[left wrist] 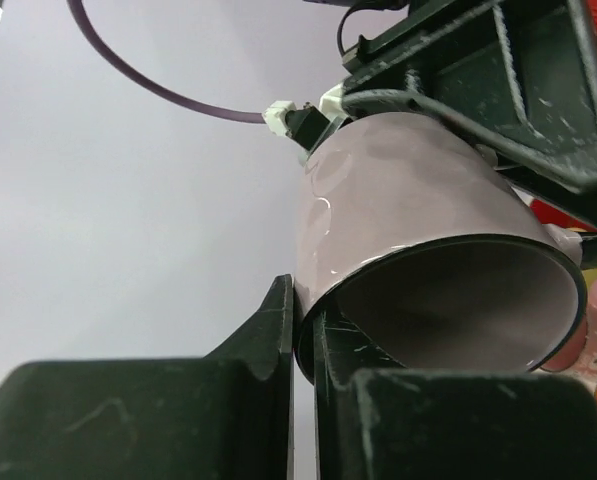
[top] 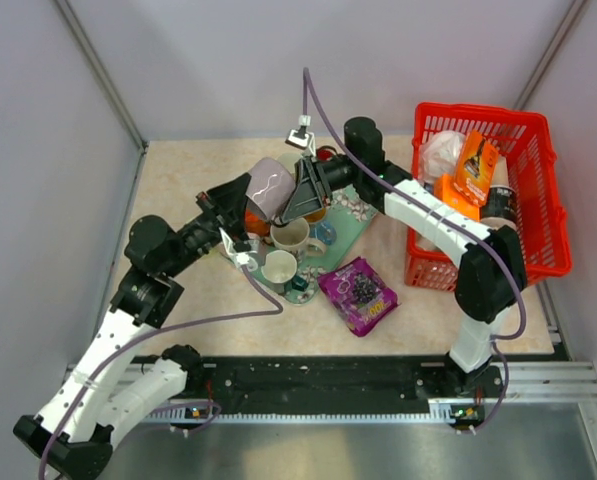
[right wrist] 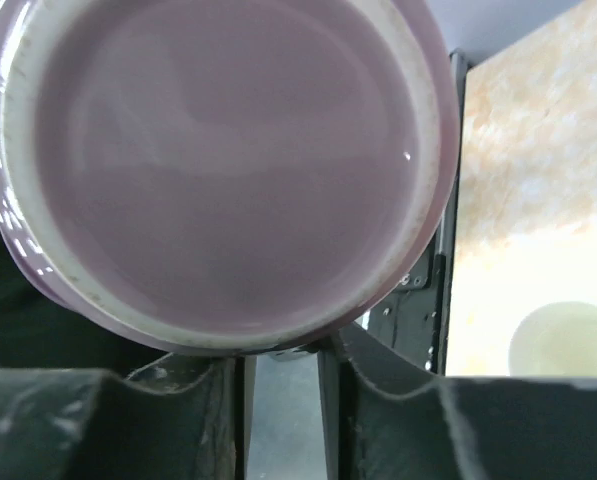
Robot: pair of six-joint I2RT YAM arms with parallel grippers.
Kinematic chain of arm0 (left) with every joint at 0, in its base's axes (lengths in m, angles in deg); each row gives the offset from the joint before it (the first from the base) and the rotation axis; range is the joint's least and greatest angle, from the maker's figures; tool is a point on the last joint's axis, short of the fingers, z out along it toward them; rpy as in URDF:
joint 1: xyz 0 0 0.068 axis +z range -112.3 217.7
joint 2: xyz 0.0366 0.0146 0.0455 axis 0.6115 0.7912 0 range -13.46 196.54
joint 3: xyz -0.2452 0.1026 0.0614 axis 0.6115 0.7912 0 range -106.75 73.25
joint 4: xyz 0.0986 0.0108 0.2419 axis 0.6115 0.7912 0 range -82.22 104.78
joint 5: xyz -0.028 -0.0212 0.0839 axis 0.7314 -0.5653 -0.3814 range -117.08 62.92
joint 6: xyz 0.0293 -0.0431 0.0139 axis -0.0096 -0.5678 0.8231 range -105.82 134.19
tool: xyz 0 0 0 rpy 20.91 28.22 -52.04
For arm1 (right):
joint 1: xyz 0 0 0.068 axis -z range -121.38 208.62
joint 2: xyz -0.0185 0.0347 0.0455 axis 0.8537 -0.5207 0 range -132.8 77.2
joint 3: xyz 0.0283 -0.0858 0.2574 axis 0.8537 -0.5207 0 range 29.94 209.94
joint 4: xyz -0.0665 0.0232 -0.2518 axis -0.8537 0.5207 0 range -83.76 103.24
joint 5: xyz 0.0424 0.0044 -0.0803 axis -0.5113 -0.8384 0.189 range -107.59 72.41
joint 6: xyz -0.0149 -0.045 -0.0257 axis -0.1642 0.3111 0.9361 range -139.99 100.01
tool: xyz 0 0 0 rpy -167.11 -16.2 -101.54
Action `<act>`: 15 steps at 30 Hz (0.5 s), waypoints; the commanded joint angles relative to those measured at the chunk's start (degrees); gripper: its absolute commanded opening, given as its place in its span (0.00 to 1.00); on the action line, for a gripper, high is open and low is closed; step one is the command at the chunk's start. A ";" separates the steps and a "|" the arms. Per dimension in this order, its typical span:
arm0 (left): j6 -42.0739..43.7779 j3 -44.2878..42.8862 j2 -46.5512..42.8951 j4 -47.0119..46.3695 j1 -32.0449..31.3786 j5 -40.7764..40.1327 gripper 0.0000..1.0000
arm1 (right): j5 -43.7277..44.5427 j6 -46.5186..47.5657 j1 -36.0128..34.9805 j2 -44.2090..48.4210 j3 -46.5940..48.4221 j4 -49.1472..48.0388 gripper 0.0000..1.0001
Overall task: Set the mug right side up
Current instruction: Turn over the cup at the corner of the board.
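Observation:
The lavender mug [top: 268, 185] is held in the air over the middle of the table, tilted, its mouth towards the left arm. My left gripper [top: 240, 203] is shut on its rim, one finger inside and one outside, as the left wrist view shows [left wrist: 305, 300] with the mug [left wrist: 408, 190] just beyond. My right gripper [top: 300, 195] sits against the mug's base side. In the right wrist view the mug's base [right wrist: 228, 160] fills the frame above the nearly closed fingers [right wrist: 283, 350]. The handle is hidden, so I cannot see just what they pinch.
Below the mug lie a teal patterned mat [top: 353, 215], two white cups [top: 290, 235] [top: 278, 268] and a purple packet [top: 358, 292]. A red basket [top: 538, 150] with boxes and bottles stands at the right. Walls close in on both sides.

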 commanded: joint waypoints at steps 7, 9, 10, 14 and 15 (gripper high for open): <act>-9.84 -11.14 -0.73 36.27 -0.77 -7.85 0.00 | -3.42 1.21 4.17 3.31 -0.65 -0.53 0.65; -17.12 -14.83 0.77 47.68 -0.76 -10.57 0.00 | -1.31 4.72 5.75 4.10 -1.44 2.36 0.68; -20.47 -15.63 1.90 51.31 -0.68 -12.41 0.00 | 0.00 6.83 6.37 4.54 -1.79 3.94 0.70; -34.35 -16.70 6.39 66.26 -0.76 -17.96 0.00 | 9.21 23.14 7.60 6.65 -1.62 19.28 0.77; -37.87 -15.83 7.27 68.20 -0.68 -18.92 0.00 | 12.73 29.89 7.60 7.70 -1.53 22.73 0.77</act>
